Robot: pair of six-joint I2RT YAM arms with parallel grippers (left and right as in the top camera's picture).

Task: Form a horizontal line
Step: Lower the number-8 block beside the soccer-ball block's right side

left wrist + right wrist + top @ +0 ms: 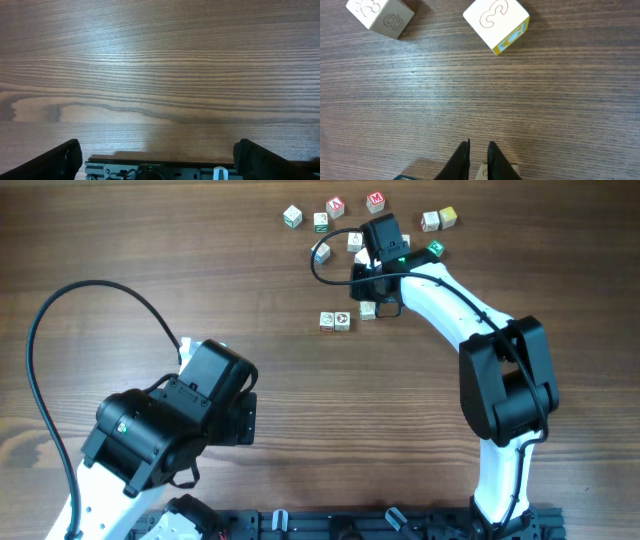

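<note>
The horizontal line (335, 321) shows in the overhead view as two small whitish cubes touching side by side. A third cube (367, 310) lies just right of them, slightly higher, at the edge of my right arm. My right gripper (368, 252) hangs over the loose cubes behind the row. In the right wrist view this gripper (478, 149) is shut, a thin slit between its fingers with nothing in it. A pale cube (484, 173) lies on the table under the right finger. My left gripper (160, 159) stands wide open over bare wood.
Two whitish cubes with embossed marks lie ahead of the right fingers, one (381, 15) at the left and one (496, 24) with a yellow side. Several loose letter cubes (336, 207) are scattered at the back. A black rail (160, 167) runs along the front edge.
</note>
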